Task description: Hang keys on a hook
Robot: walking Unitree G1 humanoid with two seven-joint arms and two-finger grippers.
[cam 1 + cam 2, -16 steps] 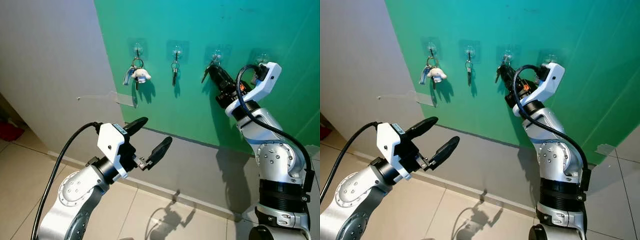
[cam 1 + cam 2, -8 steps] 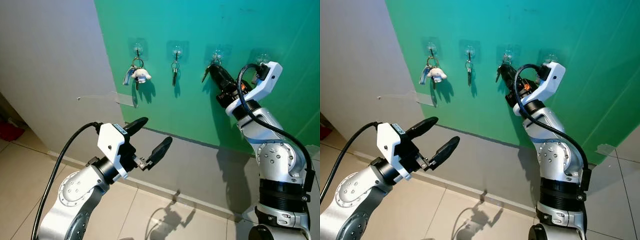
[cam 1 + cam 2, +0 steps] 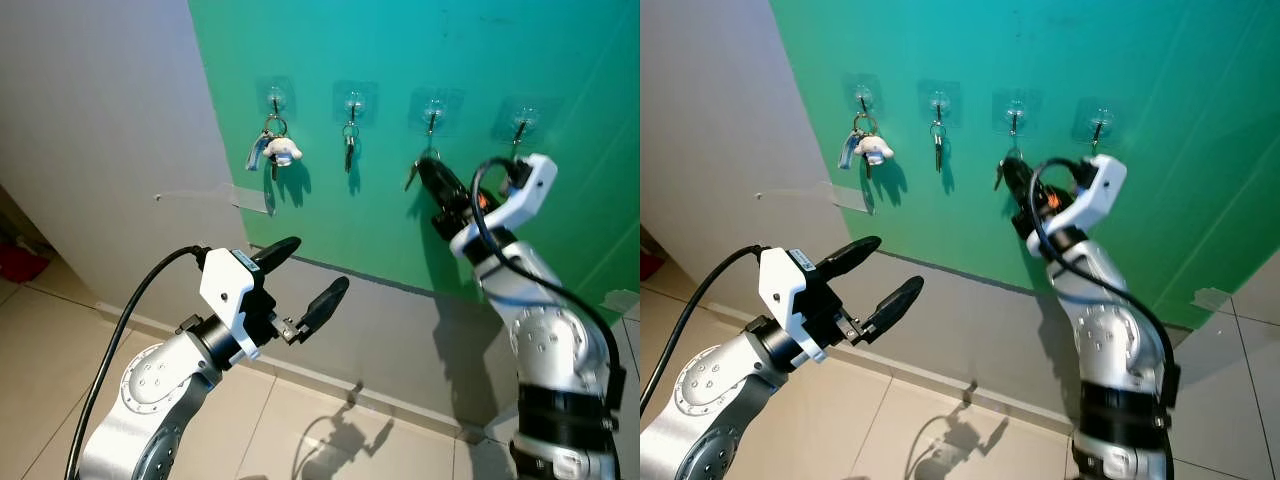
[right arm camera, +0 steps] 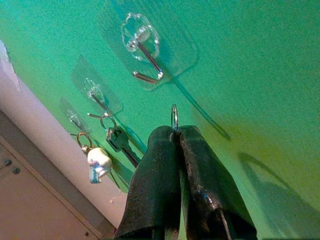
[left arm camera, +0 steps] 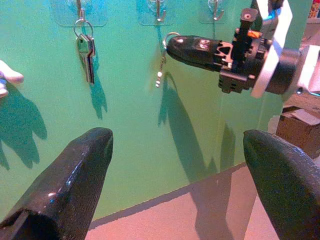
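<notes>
Right tool pinched tight on key ring, key dangling beneath, held just below third clear hook on green wall, ring apparently not on hook. Left tool hovers low, fingers spread wide, nothing in it. Keys with white charm on first hook; single key on second.
</notes>
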